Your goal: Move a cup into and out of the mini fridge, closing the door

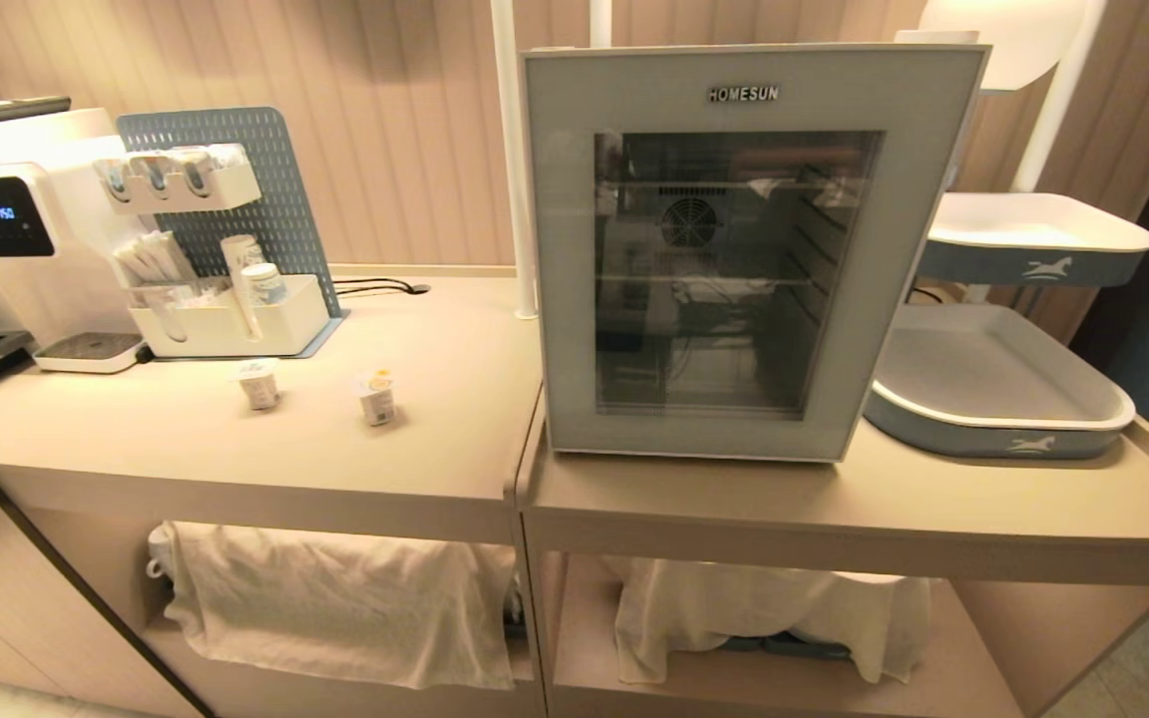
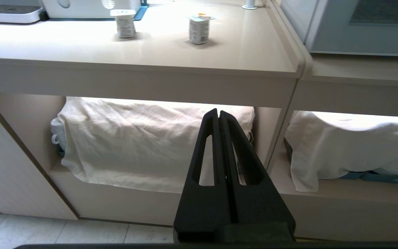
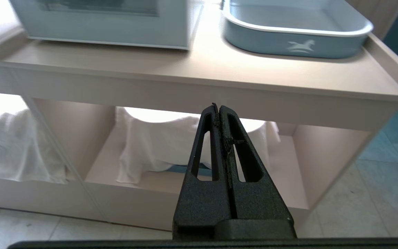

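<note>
The mini fridge [image 1: 734, 249] stands on the tan counter [image 1: 435, 379], and its door [image 1: 574, 299] is closed flat against it. Through the dark glass you can see wire shelves and a round fan at the back. Two small cups [image 1: 258, 383] [image 1: 376, 397] with foil lids stand on the counter to the left of the fridge, a little apart from each other. To the right of the fridge sits a blue and white tray [image 1: 993, 399]. Under the fridge, white cloths [image 1: 335, 598] hang over the low shelves. The left gripper [image 2: 218, 114] and the right gripper [image 3: 218, 109] both hang low in front of the counter, below the fridge, each pinched tight together and holding nothing.
</note>
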